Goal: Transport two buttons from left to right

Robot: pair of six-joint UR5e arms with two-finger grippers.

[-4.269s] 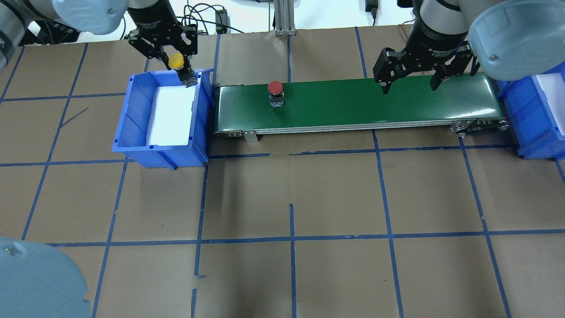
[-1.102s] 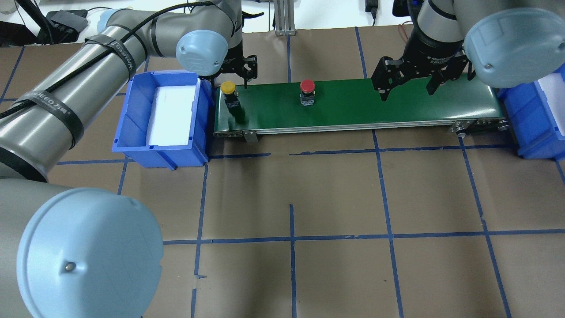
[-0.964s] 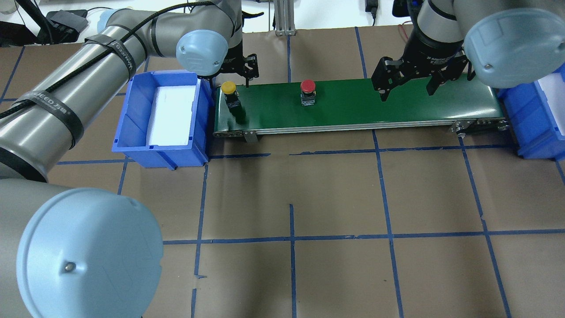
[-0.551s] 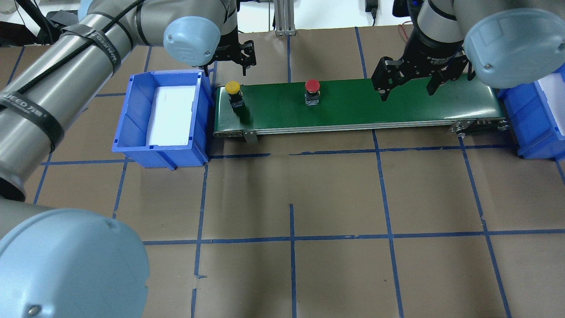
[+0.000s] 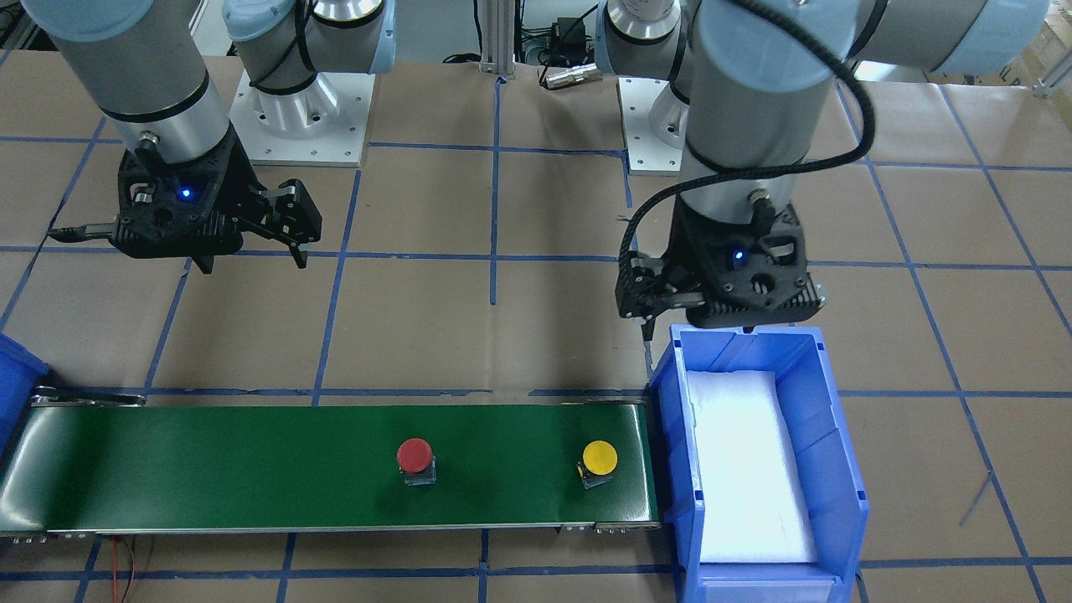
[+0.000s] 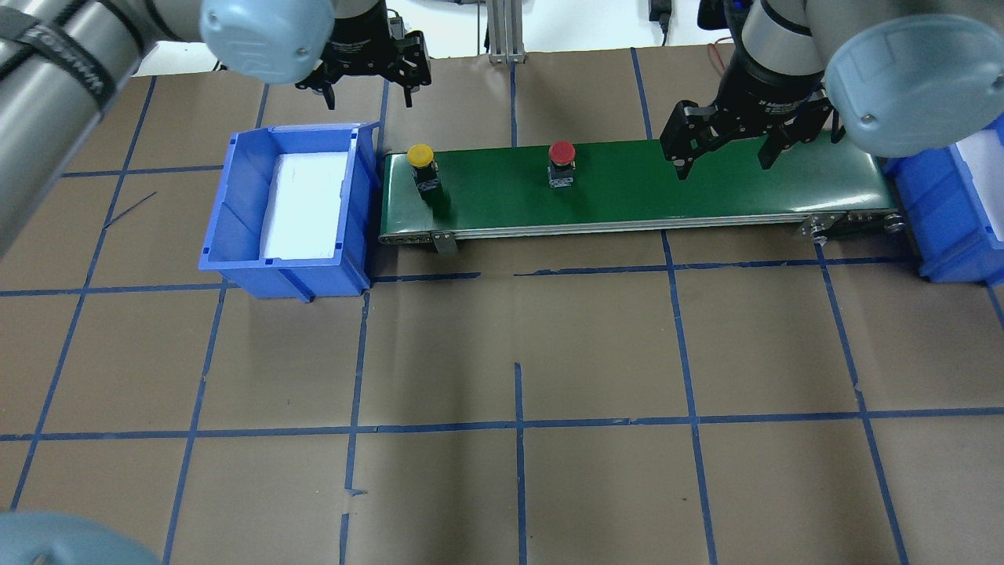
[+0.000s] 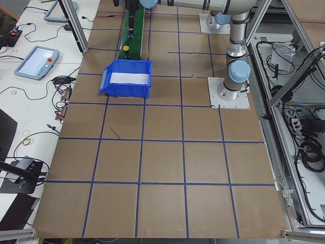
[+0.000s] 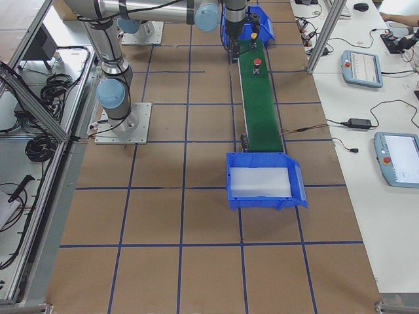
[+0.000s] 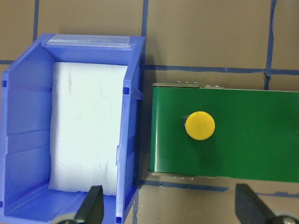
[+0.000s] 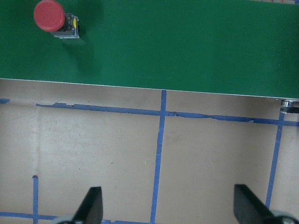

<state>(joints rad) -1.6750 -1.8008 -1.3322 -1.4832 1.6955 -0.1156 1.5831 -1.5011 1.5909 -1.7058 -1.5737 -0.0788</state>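
The yellow button [image 6: 421, 155] stands upright at the left end of the green conveyor belt [image 6: 706, 184]; the left wrist view shows it [image 9: 200, 125] from above. The red button [image 6: 562, 151] stands upright further right on the belt and also shows in the right wrist view [image 10: 49, 15]. My left gripper [image 6: 367, 85] is open and empty, raised behind the belt's left end, apart from the yellow button. My right gripper [image 6: 722, 163] is open and empty, hovering over the back edge of the belt's right part, right of the red button.
A blue bin [image 6: 235, 204] with a white foam liner stands against the belt's left end. A second blue bin [image 6: 941, 227] stands at the belt's right end. Brown paper with blue tape lines covers the table [image 6: 518, 353].
My left gripper let go of the yellow button on the belt, then rose and drew back behind it. Both buttons have shifted a little to the right. The right gripper has not moved.
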